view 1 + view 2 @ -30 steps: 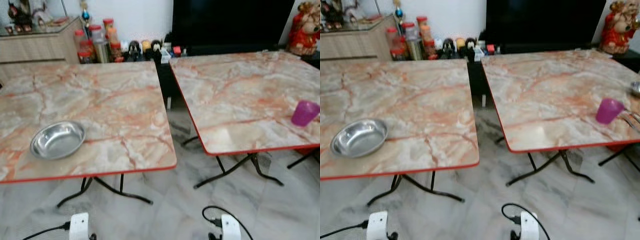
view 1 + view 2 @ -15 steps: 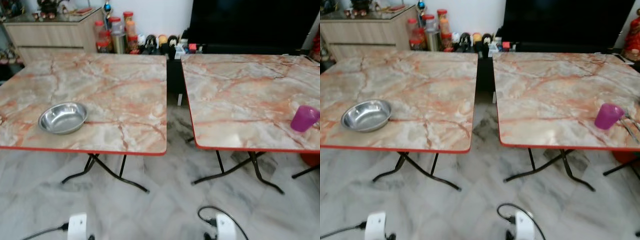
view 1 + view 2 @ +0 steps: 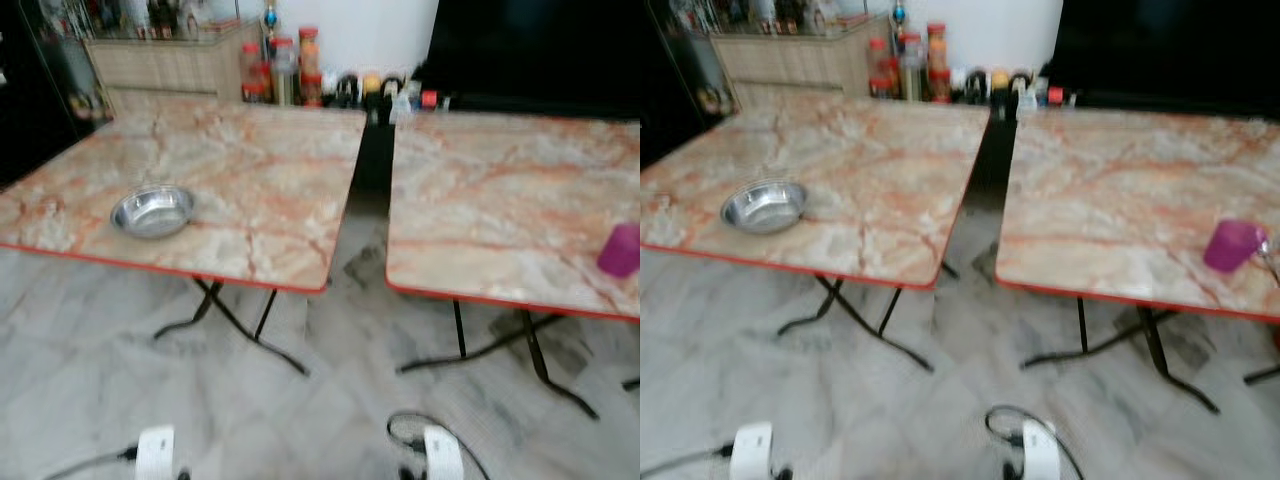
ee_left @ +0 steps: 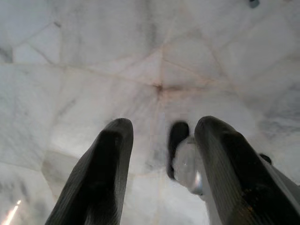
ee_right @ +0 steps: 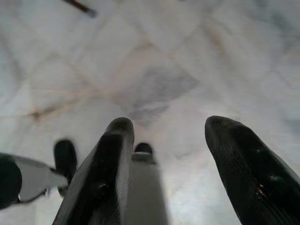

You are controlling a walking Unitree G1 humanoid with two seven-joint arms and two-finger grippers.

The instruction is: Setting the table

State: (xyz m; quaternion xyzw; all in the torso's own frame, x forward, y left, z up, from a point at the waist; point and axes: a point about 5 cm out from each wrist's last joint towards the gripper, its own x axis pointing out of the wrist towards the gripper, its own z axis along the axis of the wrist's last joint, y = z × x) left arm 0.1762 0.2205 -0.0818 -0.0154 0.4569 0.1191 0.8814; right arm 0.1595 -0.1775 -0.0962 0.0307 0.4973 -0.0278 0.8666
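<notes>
Two square folding tables with pink marble-pattern tops and red edging are seen side by side, with a gap between them. On the left table [image 3: 230, 190] a shallow round stainless-steel bowl [image 3: 153, 210] is parked near the front edge, towards the table's left side. On the right table [image 3: 1120, 210] a small translucent purple plastic cup [image 3: 1234, 245] is stood upright near the middle of the front edge, well apart from the bowl.

Nothing is being held right now. The left gripper [image 4: 161, 173] and right gripper [image 5: 166, 173] are both hung low over the pale marble floor tiles [image 3: 300, 400], jaws spread and empty.

The bowl is probably light, stiff and pretty slick, so it's best pinched at the rim, one finger inside and one outside. The cup looks light and easily tipped, so it's better squeezed gently around the middle of its wall.
</notes>
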